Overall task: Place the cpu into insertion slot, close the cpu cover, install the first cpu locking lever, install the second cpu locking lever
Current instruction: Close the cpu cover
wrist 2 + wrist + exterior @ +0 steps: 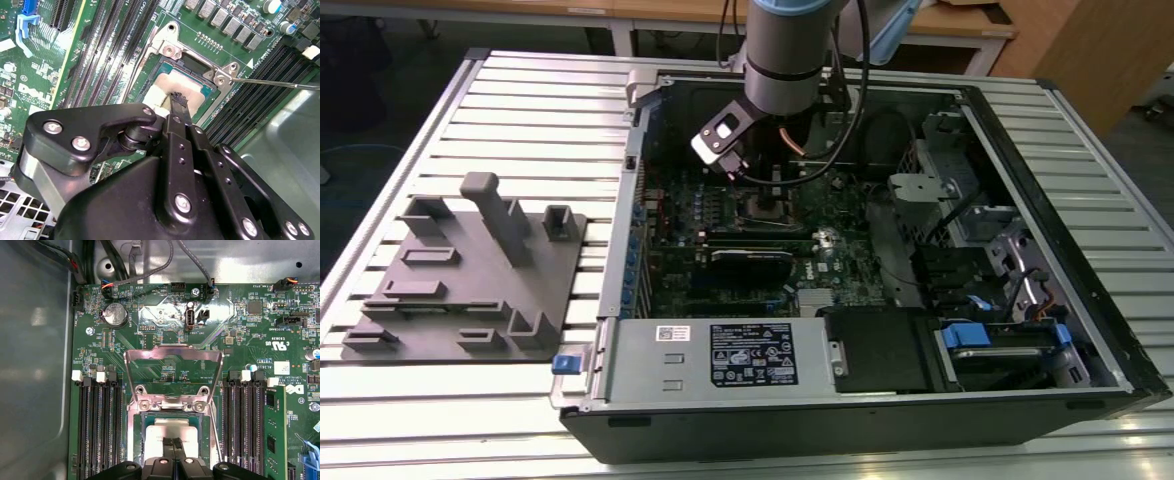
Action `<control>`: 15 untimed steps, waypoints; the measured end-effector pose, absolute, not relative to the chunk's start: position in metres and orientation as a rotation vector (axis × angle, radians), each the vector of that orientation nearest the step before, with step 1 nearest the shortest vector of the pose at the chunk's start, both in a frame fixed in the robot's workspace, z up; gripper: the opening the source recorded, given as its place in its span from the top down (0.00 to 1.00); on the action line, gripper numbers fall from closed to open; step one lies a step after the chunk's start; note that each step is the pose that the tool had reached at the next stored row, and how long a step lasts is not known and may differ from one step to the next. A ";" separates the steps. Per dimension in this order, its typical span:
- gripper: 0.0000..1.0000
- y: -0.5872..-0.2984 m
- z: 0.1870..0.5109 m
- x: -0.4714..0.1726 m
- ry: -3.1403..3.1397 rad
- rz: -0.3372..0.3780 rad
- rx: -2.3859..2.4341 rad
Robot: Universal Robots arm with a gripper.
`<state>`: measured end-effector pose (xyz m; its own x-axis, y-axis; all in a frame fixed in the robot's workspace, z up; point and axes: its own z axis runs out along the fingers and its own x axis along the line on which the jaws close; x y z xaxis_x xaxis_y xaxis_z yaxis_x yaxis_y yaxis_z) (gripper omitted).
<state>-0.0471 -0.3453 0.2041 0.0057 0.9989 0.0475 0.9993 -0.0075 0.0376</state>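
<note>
The open computer case (881, 430) lies on its side on the slatted metal worktop (520, 100). A grey fixture tray (467, 290) sits on the worktop just beside it, on the exterior view's left. The arm comes down from the far side into the far half of the case.

The gripper (771, 195) hangs over the insertion slot (132, 437) on the green motherboard. In both wrist views its 2 black fingers (167, 442) are drawn together, with a hairline gap and nothing seen between them. The tips of the gripper (177, 97) stand at the middle of the cpu (160, 429), touching its face or just above it; I cannot tell which.

The cpu lies flat inside the slot's silvery frame with its pale face up and a dark border of socket showing around it. Whether it is fully seated cannot be told.

The cpu cover (172, 354) is open. It is swung up on its hinge at the slot's edge, so the board shows through its cut-out middle. 1 thin locking lever (270, 82) sticks out from a corner of the slot, away from the frame, over the memory slots.

In the first wrist view, banks of long black memory slots (97, 430) flank the insertion slot on both sides. A memory stick (272, 430) stands in the bank on 1 side, and a round coin battery (114, 315) sits beyond the cover.
</note>
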 end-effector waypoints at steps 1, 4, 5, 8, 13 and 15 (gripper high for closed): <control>0.89 -0.345 0.204 -0.047 -2.208 -0.094 -2.223; 0.89 -0.345 0.204 -0.047 -2.209 -0.094 -2.223; 0.89 -0.345 0.205 -0.047 -2.209 -0.093 -2.223; 0.89 -0.345 0.207 -0.047 -2.209 -0.094 -2.223; 0.89 -0.345 0.214 -0.047 -2.209 -0.094 -2.223; 0.89 -0.345 0.215 -0.047 -2.209 -0.094 -2.223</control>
